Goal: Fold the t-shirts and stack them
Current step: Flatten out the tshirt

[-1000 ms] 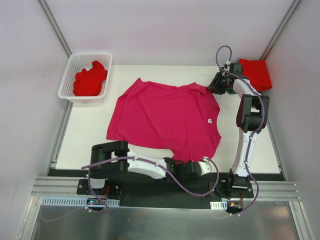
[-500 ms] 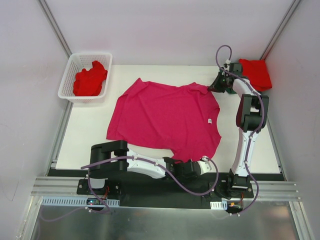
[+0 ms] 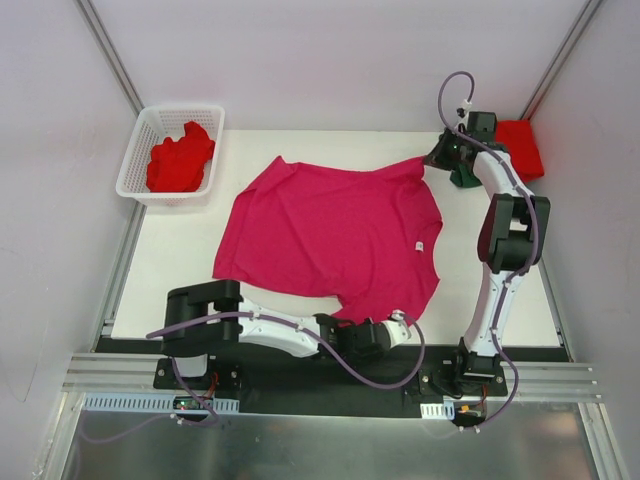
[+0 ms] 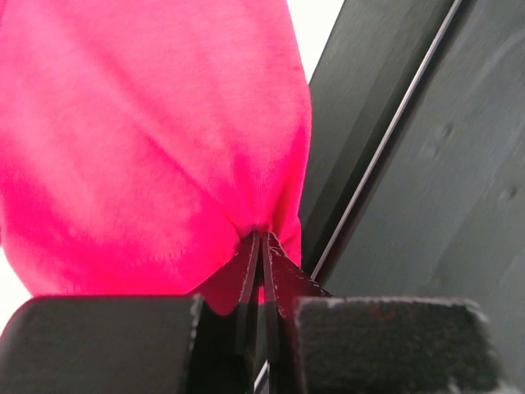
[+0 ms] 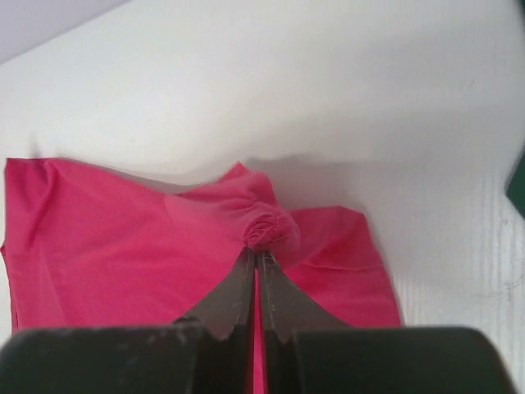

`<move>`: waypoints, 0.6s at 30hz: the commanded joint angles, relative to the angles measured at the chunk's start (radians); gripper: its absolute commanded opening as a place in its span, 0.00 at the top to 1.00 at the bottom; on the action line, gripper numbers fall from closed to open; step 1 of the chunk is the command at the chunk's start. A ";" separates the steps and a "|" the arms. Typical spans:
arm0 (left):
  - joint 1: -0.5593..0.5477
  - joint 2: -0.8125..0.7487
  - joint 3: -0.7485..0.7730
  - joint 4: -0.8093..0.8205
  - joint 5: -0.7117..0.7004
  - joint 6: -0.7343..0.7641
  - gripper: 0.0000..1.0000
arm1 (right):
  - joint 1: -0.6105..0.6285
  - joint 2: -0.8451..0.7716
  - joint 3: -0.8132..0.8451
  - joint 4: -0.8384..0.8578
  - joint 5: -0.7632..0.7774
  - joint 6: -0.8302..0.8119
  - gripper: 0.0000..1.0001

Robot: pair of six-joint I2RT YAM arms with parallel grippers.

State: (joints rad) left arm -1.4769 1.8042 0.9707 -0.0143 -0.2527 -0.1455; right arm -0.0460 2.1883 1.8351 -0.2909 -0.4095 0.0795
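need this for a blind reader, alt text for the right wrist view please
The right gripper is shut on a bunched pinch of the pink t-shirt, which lies spread on the white table.

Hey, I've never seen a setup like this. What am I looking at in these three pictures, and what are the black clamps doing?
Two robot arms are bolted at the near edge of a white table. One picture looks down from above; the two close-ups come from a camera on each wrist. A pink t-shirt lies spread on the table. The left gripper is shut on its near hem, the right gripper on its far right corner. A white basket at far left holds a crumpled red shirt; a folded red shirt lies at far right, a dark green cloth beside it.
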 commanded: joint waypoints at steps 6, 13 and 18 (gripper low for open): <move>0.026 -0.265 -0.038 -0.151 -0.160 -0.051 1.00 | 0.005 -0.205 0.039 0.007 0.049 -0.053 0.99; 0.046 -0.535 0.028 -0.350 -0.316 -0.065 1.00 | -0.006 -0.292 0.036 -0.017 0.109 -0.072 0.99; 0.090 -0.730 0.069 -0.441 -0.482 -0.051 1.00 | -0.017 -0.375 -0.033 0.019 0.162 -0.072 0.99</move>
State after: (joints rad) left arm -1.4235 1.2228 0.9794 -0.3332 -0.5533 -0.1944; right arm -0.0486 1.9396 1.8301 -0.3126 -0.3138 0.0235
